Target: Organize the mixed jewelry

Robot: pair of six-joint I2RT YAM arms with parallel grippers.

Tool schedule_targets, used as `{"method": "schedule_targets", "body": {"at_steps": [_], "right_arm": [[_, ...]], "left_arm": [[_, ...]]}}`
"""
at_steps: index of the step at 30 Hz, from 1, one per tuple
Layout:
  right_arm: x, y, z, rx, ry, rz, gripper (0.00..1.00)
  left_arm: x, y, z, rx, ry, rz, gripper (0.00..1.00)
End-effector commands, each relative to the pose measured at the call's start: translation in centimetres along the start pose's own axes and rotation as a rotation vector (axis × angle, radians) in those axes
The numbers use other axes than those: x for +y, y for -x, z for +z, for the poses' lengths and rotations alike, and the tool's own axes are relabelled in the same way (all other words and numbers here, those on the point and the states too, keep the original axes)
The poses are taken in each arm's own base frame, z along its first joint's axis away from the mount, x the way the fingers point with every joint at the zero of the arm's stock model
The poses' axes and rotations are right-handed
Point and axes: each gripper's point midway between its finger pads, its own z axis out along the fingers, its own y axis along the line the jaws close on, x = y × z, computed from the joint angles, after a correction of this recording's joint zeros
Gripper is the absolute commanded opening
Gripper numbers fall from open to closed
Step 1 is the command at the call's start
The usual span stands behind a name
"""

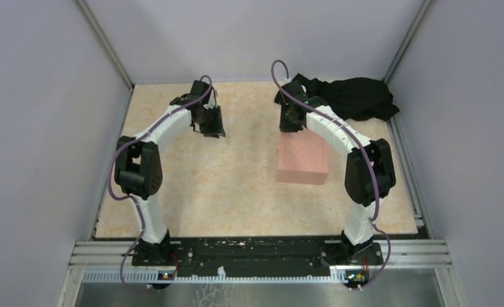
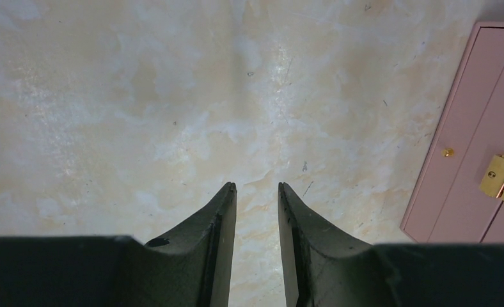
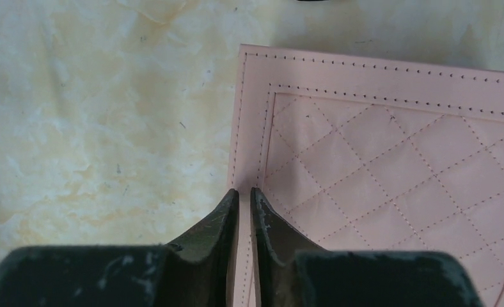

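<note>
One pink box point(image 1: 302, 160) is lying shut right of the table's centre. No mixed jewelry is showing, so it is probably sitting inside. The right gripper point(image 3: 244, 192) is hovering over the lid's rim on the far side, fingers nearly together, and whether they are pinching it is impossible to tell. The left gripper point(image 2: 256, 186) is hanging parted and empty toward the far-left corner. Opening probably needs the one gold clasp point(image 2: 499, 177) freed first, with the box steadied. One black cloth point(image 1: 355, 96) is lying in the far-right corner.

Prob. lab: alu-framed booth point(image 1: 428, 252), grey walls point(image 1: 38, 96).

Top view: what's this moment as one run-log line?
pink quilted square box: closed | left gripper: open, over bare beige marbled table | right gripper: nearly shut, at box edge | jewelry: none visible
</note>
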Motion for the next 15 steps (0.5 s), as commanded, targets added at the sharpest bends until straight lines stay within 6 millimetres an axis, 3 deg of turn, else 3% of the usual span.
{"method": "schedule_targets", "body": {"at_steps": [1,5,10,12,15], "right_arm": [[0.5,4.8,-5.7,-0.162,0.019,-0.036,0.17],[0.5,12.0,-14.1,-0.403,0.026,-0.026,0.30],[-2.1,15.4,-21.1,-0.596,-0.010,0.013,0.40],[-2.2,15.0,-21.3,-0.603,0.016,0.019,0.42],[-0.6,12.3,-17.3,-0.473,0.085,0.015,0.40]], "left_arm": [[-0.6,1.7,-2.9,-0.082,-0.001,0.000,0.37],[-1.6,3.8,-5.5,-0.165,-0.026,0.010,0.38],[-3.1,7.2,-9.9,-0.310,-0.047,0.040,0.39],[-3.4,8.1,-11.3,-0.357,-0.053,0.051,0.39],[-3.3,8.7,-12.5,-0.398,-0.044,0.052,0.39]]}}
